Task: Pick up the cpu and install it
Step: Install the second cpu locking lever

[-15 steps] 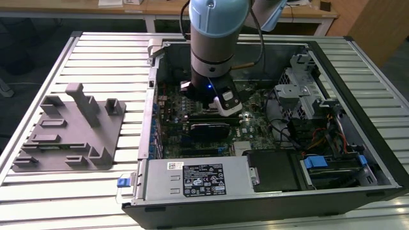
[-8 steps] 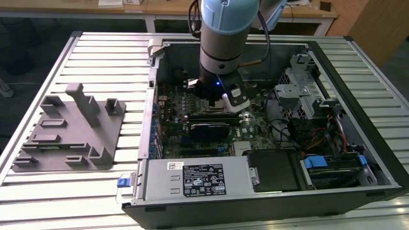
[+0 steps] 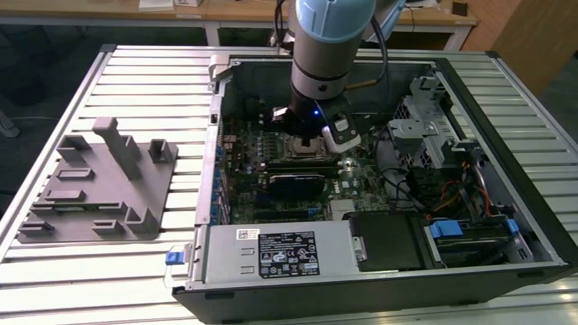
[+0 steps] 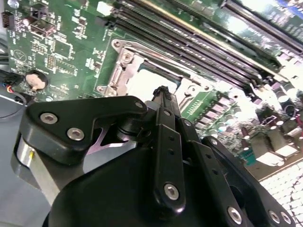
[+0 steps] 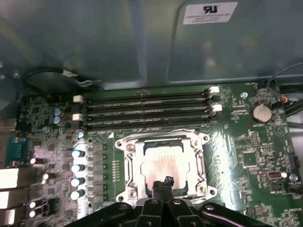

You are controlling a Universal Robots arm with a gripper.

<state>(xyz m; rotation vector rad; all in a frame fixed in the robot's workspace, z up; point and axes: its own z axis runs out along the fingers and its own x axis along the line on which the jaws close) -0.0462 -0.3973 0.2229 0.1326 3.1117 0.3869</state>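
CPU (image 5: 163,163), seen seated in the socket frame (image 5: 128,165) at the first wrist view's lower centre, is judged light, stiff, fragile, best edge-gripped, beneath the closed, empty-looking end effector (image 5: 165,181).

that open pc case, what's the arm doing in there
A single robot arm reaches down into the open computer case, with its claw right over the motherboard's socket. The cpu lies flat inside the socket's metal frame, just below the memory slots. The claw's fingertips are drawn together at the near edge of the chip and do not seem to hold anything. A grey fixture sits on the table at the exterior view's left.
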